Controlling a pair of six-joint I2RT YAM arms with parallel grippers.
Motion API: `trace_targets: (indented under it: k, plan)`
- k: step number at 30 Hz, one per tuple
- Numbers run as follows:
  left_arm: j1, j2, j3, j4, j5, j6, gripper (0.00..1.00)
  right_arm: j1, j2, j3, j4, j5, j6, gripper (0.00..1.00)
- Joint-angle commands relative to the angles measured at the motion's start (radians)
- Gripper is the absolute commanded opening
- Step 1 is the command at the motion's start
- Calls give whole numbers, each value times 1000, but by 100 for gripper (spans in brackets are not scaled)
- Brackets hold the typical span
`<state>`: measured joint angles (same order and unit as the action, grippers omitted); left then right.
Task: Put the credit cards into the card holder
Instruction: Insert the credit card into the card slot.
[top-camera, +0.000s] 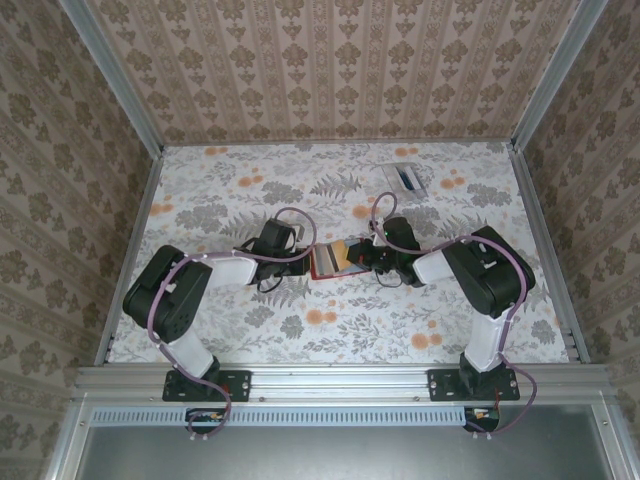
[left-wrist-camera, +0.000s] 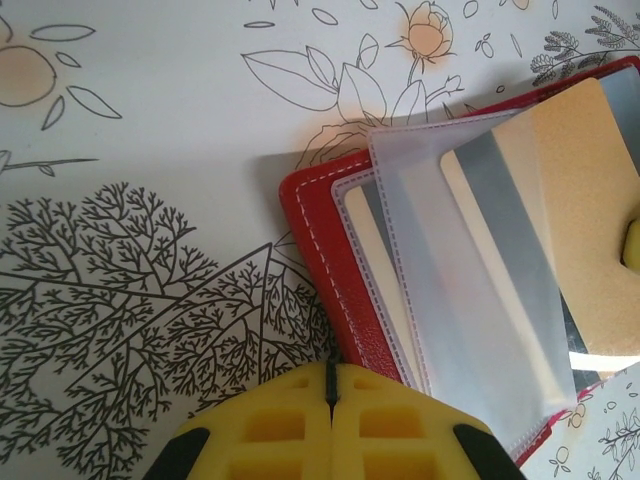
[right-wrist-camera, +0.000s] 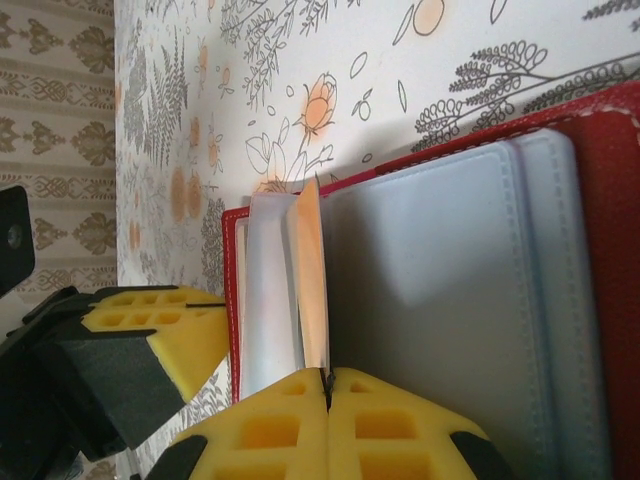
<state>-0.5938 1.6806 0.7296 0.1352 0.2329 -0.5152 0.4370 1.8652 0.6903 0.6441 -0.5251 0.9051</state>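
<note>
The red card holder (top-camera: 325, 262) lies open mid-table, its clear sleeves fanned out (left-wrist-camera: 470, 300). My left gripper (left-wrist-camera: 330, 372) is shut on the holder's red cover edge (left-wrist-camera: 320, 240), pinching it at the left side (top-camera: 303, 262). My right gripper (right-wrist-camera: 327, 378) is shut on a gold credit card (right-wrist-camera: 312, 280) that stands on edge over the holder's grey-blue inner face (right-wrist-camera: 440, 290). In the left wrist view that gold card (left-wrist-camera: 590, 190) lies partly under a translucent sleeve. A silver-striped card (left-wrist-camera: 500, 230) sits inside a sleeve. A clear plastic pouch with a dark thing in it lies far back on the table.
The floral tablecloth (top-camera: 330, 330) covers the table, with patterned walls and metal rails on three sides. The two grippers face each other closely across the holder; the left gripper's yellow fingers (right-wrist-camera: 170, 330) appear beside the holder in the right wrist view.
</note>
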Motion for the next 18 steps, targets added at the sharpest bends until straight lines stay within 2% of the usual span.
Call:
trace_targets:
  k: [1,9,18]
  plan:
    - [0,14,19,-3,30,0,0,14,-5,-20,14,70,39,0]
    - [3,-4,8,-5,14,-5,0,23,-34,-89,66,153,108,0]
    - [5,-9,4,-2,14,-6,0,42,0,-77,104,165,130,0]
